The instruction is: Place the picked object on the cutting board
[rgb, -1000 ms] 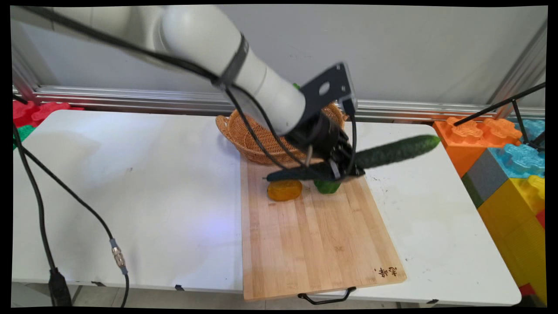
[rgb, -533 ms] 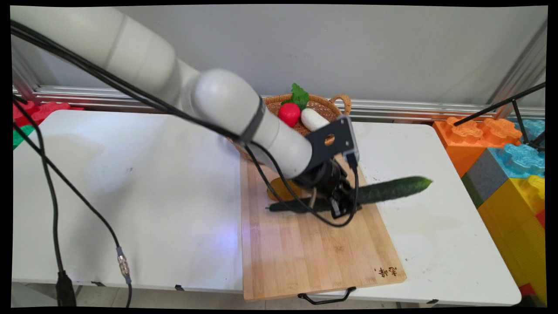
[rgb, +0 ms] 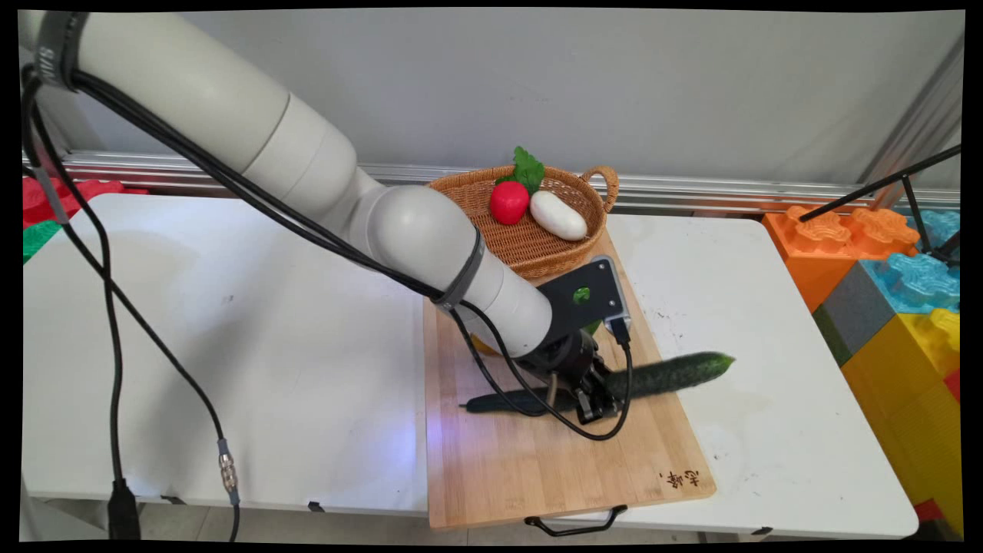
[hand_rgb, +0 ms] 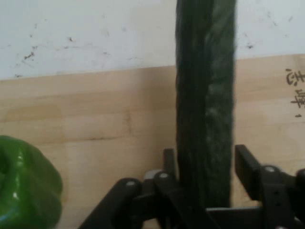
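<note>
My gripper (rgb: 593, 395) is shut on a long dark green cucumber (rgb: 668, 375), low over the wooden cutting board (rgb: 537, 461). The cucumber lies nearly level, its right end reaching past the board's right edge and its left end (rgb: 491, 402) close to the board. In the hand view the cucumber (hand_rgb: 206, 105) runs up between the gripper's (hand_rgb: 205, 171) two black fingers. A green pepper (hand_rgb: 26, 183) sits on the board at the lower left of that view. In the main view the arm hides most of the pepper.
A wicker basket (rgb: 530, 246) at the board's far end holds a red radish (rgb: 509, 201) and a white vegetable (rgb: 558, 215). Large coloured blocks (rgb: 891, 284) stand to the right of the table. Black cables (rgb: 107, 307) hang at the left.
The arm has moved toward the near side and down with the cucumber, from beside the basket to low over the board's middle. The basket's contents have come into view.
</note>
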Robot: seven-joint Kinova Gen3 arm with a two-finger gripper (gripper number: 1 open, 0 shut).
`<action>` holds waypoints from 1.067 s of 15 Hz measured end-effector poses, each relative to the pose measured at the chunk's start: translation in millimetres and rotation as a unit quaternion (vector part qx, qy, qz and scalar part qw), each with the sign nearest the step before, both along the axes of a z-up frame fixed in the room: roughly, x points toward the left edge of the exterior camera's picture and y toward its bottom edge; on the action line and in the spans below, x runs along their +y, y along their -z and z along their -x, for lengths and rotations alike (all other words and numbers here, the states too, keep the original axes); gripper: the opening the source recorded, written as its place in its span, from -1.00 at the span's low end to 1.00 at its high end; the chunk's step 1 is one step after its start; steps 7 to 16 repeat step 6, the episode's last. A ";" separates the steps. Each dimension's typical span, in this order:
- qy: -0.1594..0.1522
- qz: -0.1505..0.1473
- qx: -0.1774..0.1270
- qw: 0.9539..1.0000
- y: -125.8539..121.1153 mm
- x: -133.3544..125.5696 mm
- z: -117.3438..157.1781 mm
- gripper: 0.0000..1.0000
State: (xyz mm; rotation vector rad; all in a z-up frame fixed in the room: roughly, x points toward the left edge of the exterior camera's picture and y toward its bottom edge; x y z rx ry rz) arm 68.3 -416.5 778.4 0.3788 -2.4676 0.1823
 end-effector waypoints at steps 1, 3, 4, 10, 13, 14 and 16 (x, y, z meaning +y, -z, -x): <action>-0.002 -0.003 0.001 1.000 1.3 0.4 1.4 1.00; -0.005 -0.006 0.002 1.000 1.6 -0.2 3.3 1.00; -0.007 -0.008 0.003 1.000 1.0 -0.9 4.1 1.00; -0.012 -0.009 0.007 1.000 -2.5 -3.0 4.4 1.00; -0.012 -0.009 0.007 1.000 -2.5 -3.0 4.4 1.00; -0.012 -0.009 0.007 1.000 -2.5 -3.0 4.4 1.00; -0.012 -0.009 0.007 1.000 -2.5 -3.0 4.4 1.00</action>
